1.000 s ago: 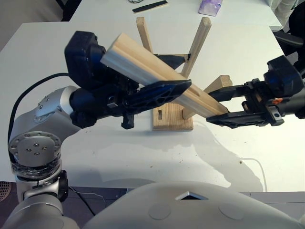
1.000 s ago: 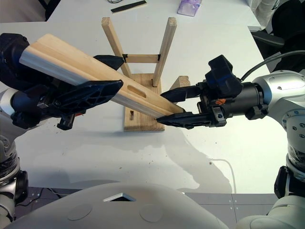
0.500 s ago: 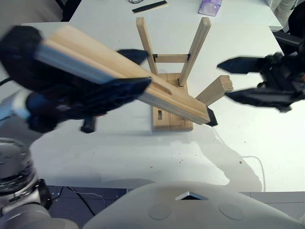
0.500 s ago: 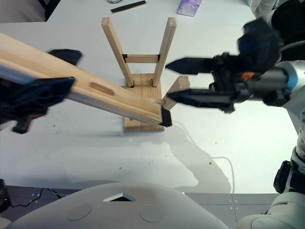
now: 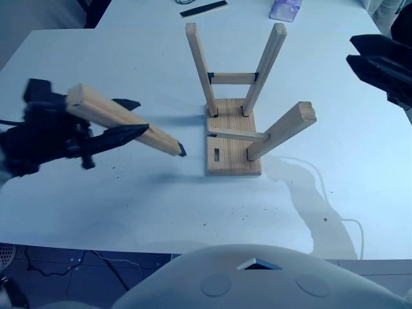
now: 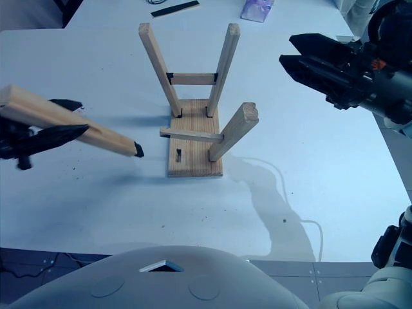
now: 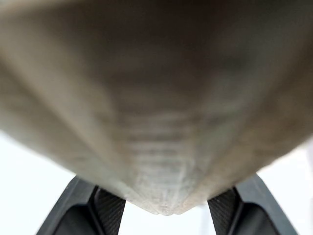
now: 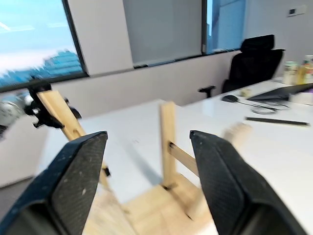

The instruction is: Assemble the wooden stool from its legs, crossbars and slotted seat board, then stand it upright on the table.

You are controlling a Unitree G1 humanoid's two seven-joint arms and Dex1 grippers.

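The seat board (image 5: 233,166) lies flat at the table's middle. Two legs (image 5: 198,67) (image 5: 265,67) stand upright in it, joined by a crossbar (image 5: 233,78). A third leg (image 5: 283,131) leans out of the board toward the right, and a thin crossbar (image 5: 235,134) sticks out from it to the left. Over the table's left side my left gripper (image 5: 132,119) is shut on a fourth wooden leg (image 6: 71,125), held at a slant; that wood looms close in the left wrist view (image 7: 161,98). My right gripper (image 6: 290,51) hangs open at the upper right, fingers (image 8: 78,176) a little apart.
A black strip (image 5: 203,8) and a small purple packet (image 5: 285,9) lie at the table's far edge. A cable's thin shadow (image 5: 347,222) curls on the front right of the table. An office chair (image 8: 254,54) stands beyond the table.
My right gripper let go of the leg's end, opened and drew back up to the right. My left arm swung the leg away to the left, off the stool.
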